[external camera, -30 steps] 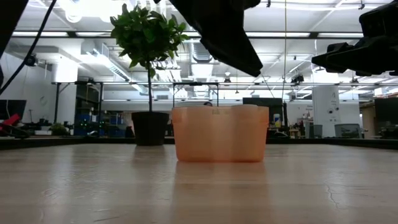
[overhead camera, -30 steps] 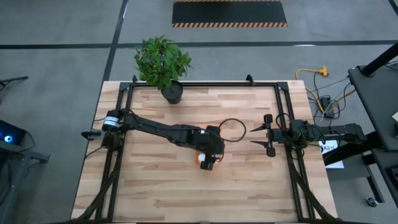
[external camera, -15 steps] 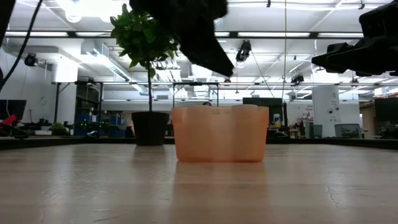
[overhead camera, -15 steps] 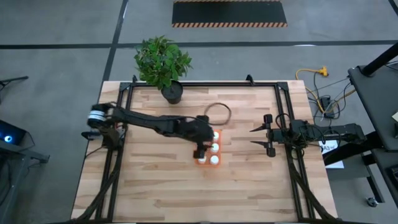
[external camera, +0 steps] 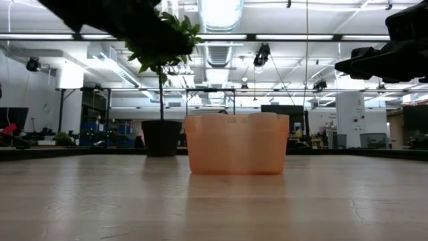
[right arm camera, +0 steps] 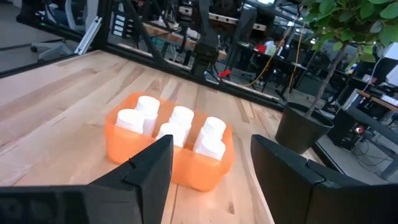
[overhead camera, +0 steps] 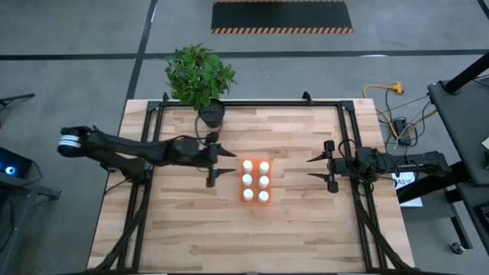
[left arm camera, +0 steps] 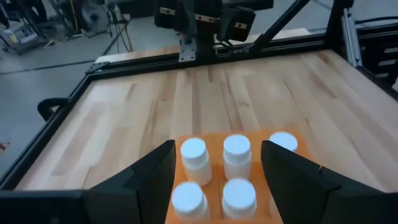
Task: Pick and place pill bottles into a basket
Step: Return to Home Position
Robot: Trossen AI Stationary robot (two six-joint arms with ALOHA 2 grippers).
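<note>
On the wooden table (overhead camera: 306, 221), the orange basket (external camera: 237, 150) sits near the middle with all six pill bottles (overhead camera: 247, 180) standing inside in two rows. With nothing left to carry, my left tool (overhead camera: 223, 163) hangs just beside it, spread apart and empty, I judge bound for home; the right tool (overhead camera: 310, 167) waits opposite, likewise apart.

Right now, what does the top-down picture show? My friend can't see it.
Six white pill bottles fill an orange basket on a wooden table. The open left gripper is near one side, the open right gripper farther off opposite; a potted plant stands at the edge.
</note>
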